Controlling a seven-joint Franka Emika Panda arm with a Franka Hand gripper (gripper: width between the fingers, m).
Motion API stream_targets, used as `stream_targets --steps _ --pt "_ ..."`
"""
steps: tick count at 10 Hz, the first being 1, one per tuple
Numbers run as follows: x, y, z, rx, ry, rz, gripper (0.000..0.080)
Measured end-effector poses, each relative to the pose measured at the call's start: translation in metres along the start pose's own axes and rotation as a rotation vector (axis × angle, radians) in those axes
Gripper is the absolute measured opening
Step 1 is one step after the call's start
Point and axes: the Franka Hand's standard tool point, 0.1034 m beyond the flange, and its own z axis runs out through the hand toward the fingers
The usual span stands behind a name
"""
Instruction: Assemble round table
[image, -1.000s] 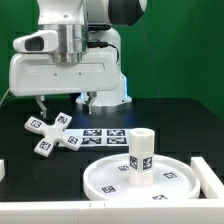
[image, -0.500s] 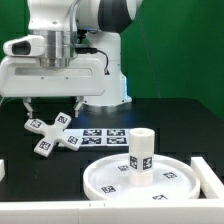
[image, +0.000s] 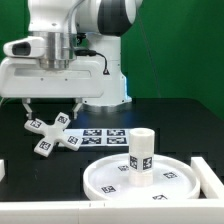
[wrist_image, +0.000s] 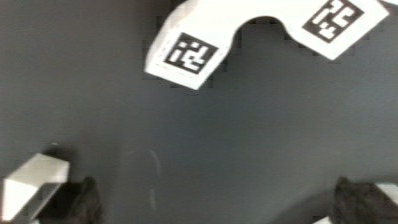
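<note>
Cross-shaped base (image: 53, 132) near wide-open end effector (image: 51, 105), apart, not btwn jaws

Leg (image: 141, 158) upright on disc (image: 104, 177); cross base (image: 52, 134) flat, apart.

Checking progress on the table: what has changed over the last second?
The open gripper shifted toward the exterior view's left, nearer over the cross-shaped base, holding nothing. The base, the leg standing on the round disc and the marker board stayed put.

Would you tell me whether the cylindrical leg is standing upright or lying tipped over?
Upright: the cylindrical leg stands on end on the round disc, flat top facing up.
</note>
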Motion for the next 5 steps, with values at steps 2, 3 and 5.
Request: stream_targets --steps 2,3,5 --pt "0.004 -0.013 0.001 0.042 -0.114 0.036 0.0649" --pt "0.003 -0.016 0.002 0.058 -0.164 0.038 0.0649" --pt "0.001 -0.017 0.006 0.077 -0.299 0.025 0.0649"
